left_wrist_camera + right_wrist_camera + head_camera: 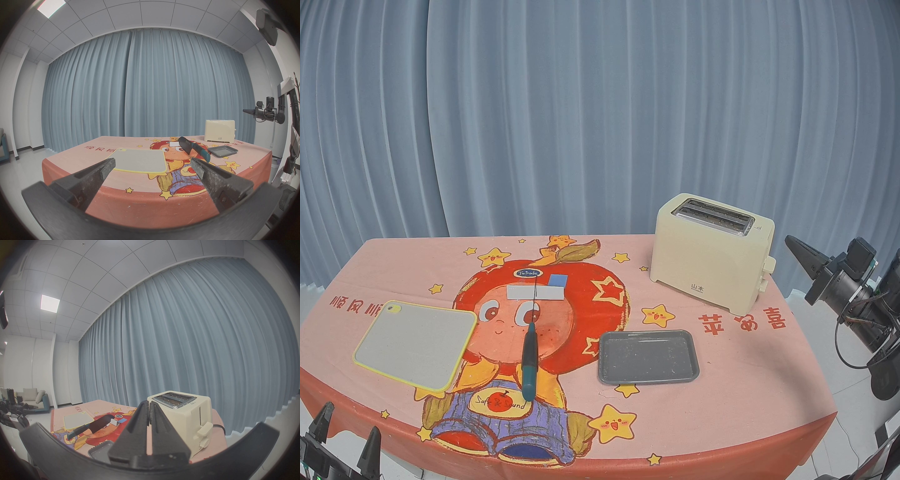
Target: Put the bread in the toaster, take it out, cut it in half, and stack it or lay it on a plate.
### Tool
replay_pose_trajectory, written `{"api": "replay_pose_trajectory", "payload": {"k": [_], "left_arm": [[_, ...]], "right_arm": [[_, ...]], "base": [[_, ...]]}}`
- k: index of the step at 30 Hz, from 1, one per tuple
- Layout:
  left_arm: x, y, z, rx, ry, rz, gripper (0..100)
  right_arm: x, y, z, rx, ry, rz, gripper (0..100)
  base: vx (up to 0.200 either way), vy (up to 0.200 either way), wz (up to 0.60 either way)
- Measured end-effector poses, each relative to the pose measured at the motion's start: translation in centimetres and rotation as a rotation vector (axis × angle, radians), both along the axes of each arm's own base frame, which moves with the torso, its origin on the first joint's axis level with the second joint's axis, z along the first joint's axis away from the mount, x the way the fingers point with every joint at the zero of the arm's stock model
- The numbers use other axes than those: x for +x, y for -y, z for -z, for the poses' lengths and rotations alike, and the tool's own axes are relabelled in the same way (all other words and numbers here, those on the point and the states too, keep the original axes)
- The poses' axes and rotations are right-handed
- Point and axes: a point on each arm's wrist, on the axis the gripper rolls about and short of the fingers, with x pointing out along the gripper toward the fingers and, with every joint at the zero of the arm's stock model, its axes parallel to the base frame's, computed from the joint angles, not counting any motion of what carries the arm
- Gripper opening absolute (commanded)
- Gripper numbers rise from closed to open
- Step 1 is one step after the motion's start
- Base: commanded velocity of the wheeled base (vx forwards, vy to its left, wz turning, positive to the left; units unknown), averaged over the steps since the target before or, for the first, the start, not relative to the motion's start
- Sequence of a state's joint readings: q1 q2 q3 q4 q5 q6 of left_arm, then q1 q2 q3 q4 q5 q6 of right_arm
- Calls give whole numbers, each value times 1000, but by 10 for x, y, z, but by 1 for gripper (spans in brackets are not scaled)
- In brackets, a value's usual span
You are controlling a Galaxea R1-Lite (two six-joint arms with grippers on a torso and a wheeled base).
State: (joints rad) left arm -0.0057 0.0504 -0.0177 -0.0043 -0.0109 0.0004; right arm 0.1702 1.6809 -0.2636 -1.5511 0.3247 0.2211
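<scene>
A cream toaster [712,250] stands at the back right of the table, its two slots facing up and nothing sticking out of them. In front of it lies a grey plate [648,356], bare. A knife [529,356] with a teal handle rests mid-table, its blade on a small white-and-blue block [536,290]. A pale cutting board [415,344] with a yellow rim lies at the left. My left gripper [349,428] hangs open just off the table's front left edge, well short of the cutting board [139,160]. My right gripper [792,242] is shut and empty, off the table's right side beside the toaster [184,418].
The table carries a pink cloth [700,406] with a cartoon print, and its front and right edges drop off close to both arms. A blue-grey curtain [600,112] closes off the back. Open cloth lies between plate and front edge.
</scene>
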Motion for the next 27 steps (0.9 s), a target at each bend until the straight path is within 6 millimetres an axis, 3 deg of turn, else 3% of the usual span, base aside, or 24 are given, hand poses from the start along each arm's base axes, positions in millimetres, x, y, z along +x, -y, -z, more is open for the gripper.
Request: {"api": "replay_pose_trajectory", "payload": {"k": [17,27], "left_arm": [[0,0,0,0,0,0,100],[0,0,0,0,0,0,100]], "right_arm": [[1,3,-2,1,8,12,0],[5,9,10,-11,-42,40,0]], "base": [[0,0,0],[0,0,0]]}}
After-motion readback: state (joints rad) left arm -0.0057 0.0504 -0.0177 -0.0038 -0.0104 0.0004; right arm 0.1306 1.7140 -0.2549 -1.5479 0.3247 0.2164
